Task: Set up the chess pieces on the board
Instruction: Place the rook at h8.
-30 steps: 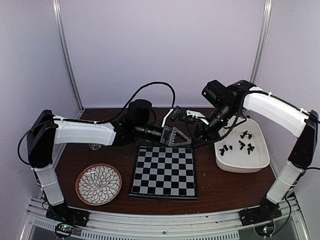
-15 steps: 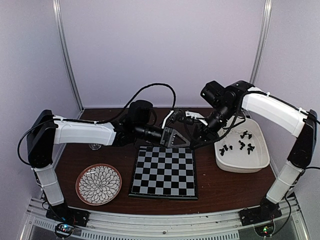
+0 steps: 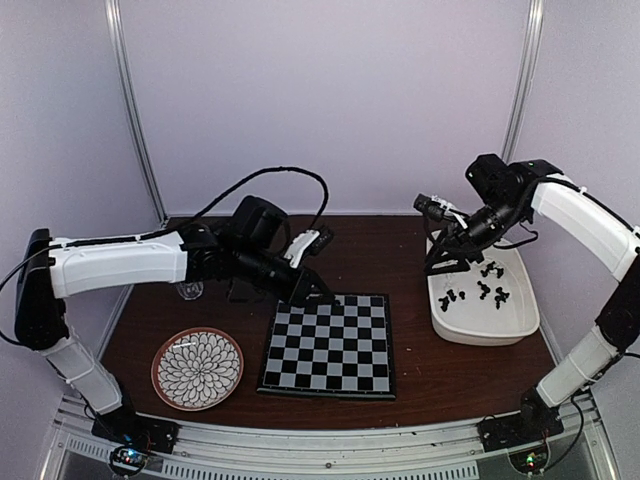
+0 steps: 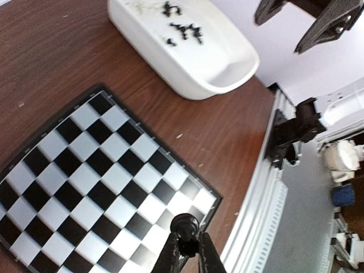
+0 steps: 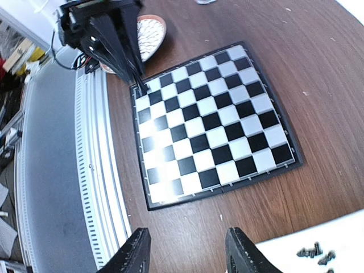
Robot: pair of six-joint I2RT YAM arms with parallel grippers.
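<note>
A round flower-patterned plate (image 3: 197,368) lies at the near left of the brown worktop (image 3: 440,375). Above and beyond it the left arm reaches inward, and its left claw (image 4: 186,242) is clenched on one black chess piece (image 4: 185,226), whose rounded head shows just past the fingertips. In the overhead view this claw hangs over the far left corner of the board (image 3: 330,345), raised off the squares.

The board lies flat in the middle of the worktop, between the plate and the white tub (image 3: 500,325), touching neither.

The right claw (image 5: 186,236) is released, with its two fingers apart and only bare worktop showing between them. Seen from above, it is held over the far left end of the tub.

The tub stands on the right side of the worktop, and a loose scatter of black chess pieces (image 3: 482,290) lies inside it toward its far end.
</note>
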